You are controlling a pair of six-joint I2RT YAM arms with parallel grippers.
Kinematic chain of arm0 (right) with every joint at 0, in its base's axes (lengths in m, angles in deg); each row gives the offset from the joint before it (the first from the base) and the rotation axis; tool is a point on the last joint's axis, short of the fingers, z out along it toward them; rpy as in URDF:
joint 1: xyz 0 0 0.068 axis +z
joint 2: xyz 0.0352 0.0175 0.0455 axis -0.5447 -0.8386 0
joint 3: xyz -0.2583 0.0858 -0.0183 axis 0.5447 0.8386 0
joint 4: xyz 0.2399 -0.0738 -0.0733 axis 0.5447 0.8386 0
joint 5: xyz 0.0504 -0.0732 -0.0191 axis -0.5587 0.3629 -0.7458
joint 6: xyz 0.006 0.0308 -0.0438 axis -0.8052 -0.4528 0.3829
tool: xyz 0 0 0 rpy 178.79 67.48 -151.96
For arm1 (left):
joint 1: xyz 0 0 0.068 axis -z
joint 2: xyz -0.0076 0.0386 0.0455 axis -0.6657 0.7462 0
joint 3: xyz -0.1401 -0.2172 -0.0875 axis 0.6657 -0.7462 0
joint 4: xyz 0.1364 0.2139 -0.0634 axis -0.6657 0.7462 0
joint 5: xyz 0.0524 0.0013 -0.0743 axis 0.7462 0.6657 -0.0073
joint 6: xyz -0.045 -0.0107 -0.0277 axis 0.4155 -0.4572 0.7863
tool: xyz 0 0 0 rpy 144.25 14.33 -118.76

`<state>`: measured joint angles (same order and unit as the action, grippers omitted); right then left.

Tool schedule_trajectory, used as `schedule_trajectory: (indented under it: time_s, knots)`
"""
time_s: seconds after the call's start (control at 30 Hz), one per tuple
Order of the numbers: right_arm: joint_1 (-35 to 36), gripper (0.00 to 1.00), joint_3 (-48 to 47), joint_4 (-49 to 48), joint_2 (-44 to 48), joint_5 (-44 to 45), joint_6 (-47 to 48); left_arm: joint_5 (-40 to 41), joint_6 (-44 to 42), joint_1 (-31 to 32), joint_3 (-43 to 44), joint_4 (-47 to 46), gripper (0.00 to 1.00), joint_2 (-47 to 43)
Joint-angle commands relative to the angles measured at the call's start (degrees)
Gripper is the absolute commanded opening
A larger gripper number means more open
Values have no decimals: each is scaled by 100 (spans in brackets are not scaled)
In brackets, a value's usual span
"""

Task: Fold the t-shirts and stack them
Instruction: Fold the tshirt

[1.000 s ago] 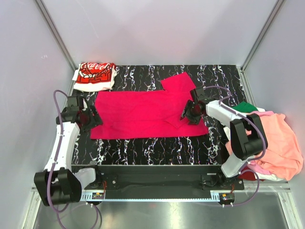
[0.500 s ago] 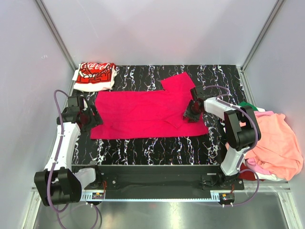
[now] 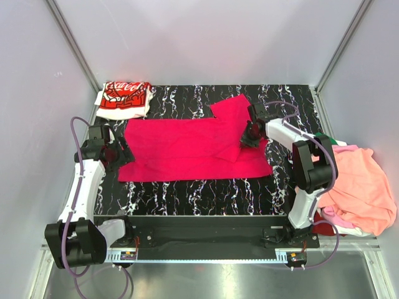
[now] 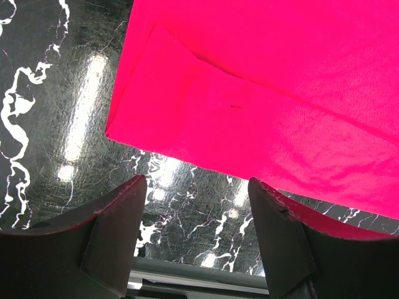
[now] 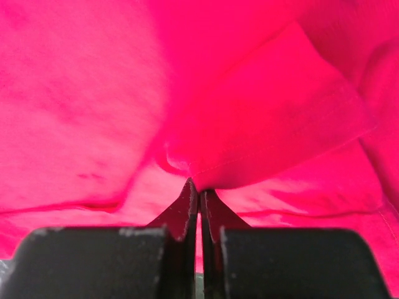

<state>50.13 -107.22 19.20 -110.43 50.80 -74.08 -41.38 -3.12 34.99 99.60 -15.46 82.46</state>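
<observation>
white tee [image 3: 124, 99] beside the crimson tee [image 3: 187, 149] says Coca-Cola, I think. right gripper [image 5: 199, 187] pinches the crimson one, left gripper [image 4: 196, 187] gapes wide.

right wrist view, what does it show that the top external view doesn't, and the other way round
Only the right wrist: the right gripper pinched shut on a hemmed fold of the crimson t-shirt. Only the top: the folded white t-shirt, the heap of unfolded shirts, the open left gripper. Both: the crimson t-shirt at the right gripper.

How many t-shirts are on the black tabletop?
2: the crimson t-shirt spread mid-table, the white t-shirt folded far left. The heap beyond the right edge may hide more.
</observation>
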Motion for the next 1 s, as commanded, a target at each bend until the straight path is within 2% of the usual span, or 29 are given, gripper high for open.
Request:
schedule_trajectory:
  time_s: [0.0,0.07,0.13,0.17,0.2,0.23,0.27,0.3,0.33,0.47,0.67,0.87,0.97]
  knots:
    - [-16,0,-858,332,-322,-63,27,-99,-60,24,-33,-207,71,-45]
    - [-16,0,-1377,596,-864,-28,44,-82,-69,24,-33,-216,71,-45]
    - [-16,8,-2404,1166,-1349,-10,123,-91,-69,24,-33,-207,71,-36]
    - [-16,19,-2774,1386,-1848,-10,150,-99,-69,24,-33,-216,71,-45]
    - [-16,31,-3456,1701,-2070,-53,193,-108,-69,24,-33,-216,71,-53]
    - [-16,41,-3724,1774,-2246,-184,211,-108,-78,24,-33,-216,71,-53]
    - [-16,59,-3970,1879,-2544,-220,229,-117,-78,24,-33,-216,71,-62]
    - [-8,67,-4373,2028,-2643,-230,220,-117,-69,24,-33,-216,71,-80]
    - [-16,70,-4516,2047,-2722,-221,255,-108,-69,33,-33,-216,71,-80]
    - [-51,72,-4852,2171,-2672,-89,387,-91,-69,24,-42,-225,71,-106]
    - [-201,72,-3439,1503,-1408,227,528,-73,-51,15,-51,-233,71,-45]
    - [-341,73,-1429,1029,77,333,607,67,10,33,46,-128,70,228]
    - [-385,73,-994,817,423,386,677,181,54,33,134,-180,70,438]
